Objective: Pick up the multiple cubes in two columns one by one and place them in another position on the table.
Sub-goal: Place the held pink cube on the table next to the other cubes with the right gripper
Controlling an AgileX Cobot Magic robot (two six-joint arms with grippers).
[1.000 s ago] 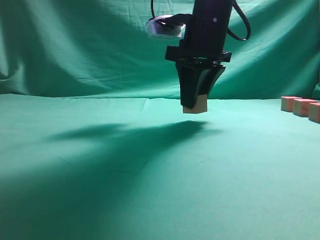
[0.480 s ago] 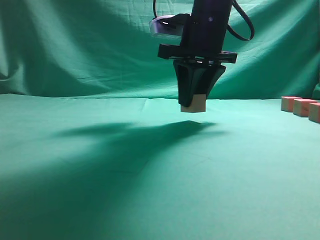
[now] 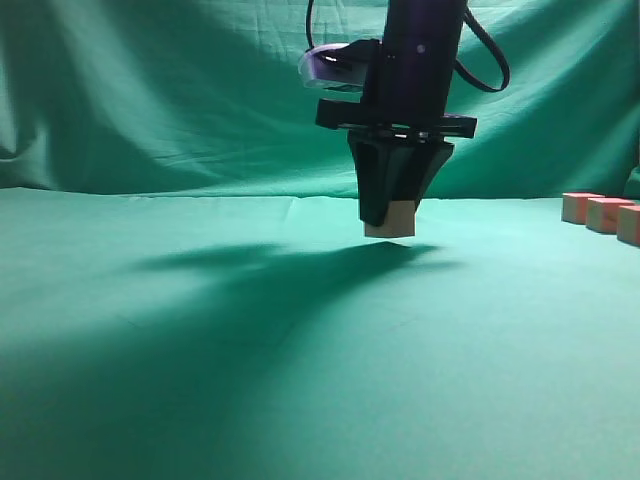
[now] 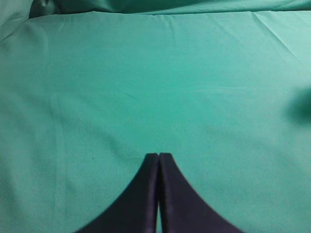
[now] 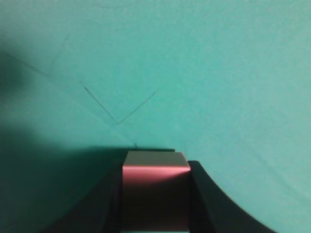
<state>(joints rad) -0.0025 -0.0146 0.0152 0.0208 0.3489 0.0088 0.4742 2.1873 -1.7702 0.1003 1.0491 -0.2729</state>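
Note:
My right gripper (image 3: 390, 225) hangs near the middle of the exterior view, shut on one cube (image 3: 392, 219) that it holds a little above the green table (image 3: 250, 330). In the right wrist view that cube (image 5: 155, 191) sits between the two black fingers (image 5: 209, 194), its reddish face towards the camera. Three more cubes (image 3: 603, 214) stand in a row at the far right edge of the table. My left gripper (image 4: 158, 155) shows only in its own wrist view, shut and empty over bare green cloth.
A draped green backdrop (image 3: 150, 90) rises behind the table. The arm's dark shadow (image 3: 280, 270) lies on the cloth left of the held cube. Creases mark the cloth (image 5: 119, 114) below the right gripper.
The right gripper with its cube rose slightly, then came back down lower and a touch rightward. The row of cubes at the right has not moved.

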